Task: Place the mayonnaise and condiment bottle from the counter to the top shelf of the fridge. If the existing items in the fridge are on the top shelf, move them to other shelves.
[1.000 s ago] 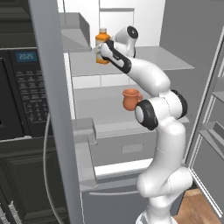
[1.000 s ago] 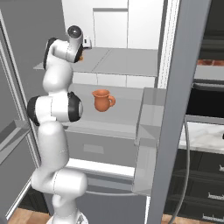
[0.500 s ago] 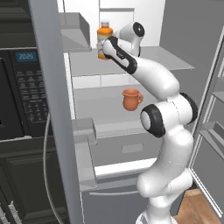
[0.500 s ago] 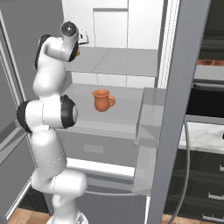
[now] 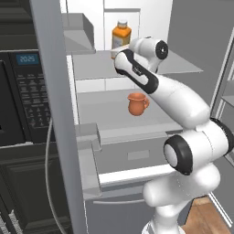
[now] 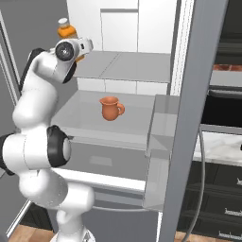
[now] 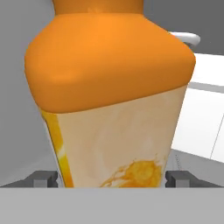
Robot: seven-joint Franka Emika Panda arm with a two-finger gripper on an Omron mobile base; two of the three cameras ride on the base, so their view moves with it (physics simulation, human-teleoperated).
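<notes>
Inside the tall grey fridge point(image 5: 192, 41), one rectangular orange bottle with a white cap point(image 5: 121, 35) is held above the uppermost pale grey top shelf point(image 5: 91, 64). One small round terracotta jug with a handle point(image 5: 137, 103) sits on the shelf below. The tool point(image 7: 111, 178) has its two fingertips point(image 7: 43, 178) spread wide, flanking the bottle's lower body, gripping it between them.
</notes>
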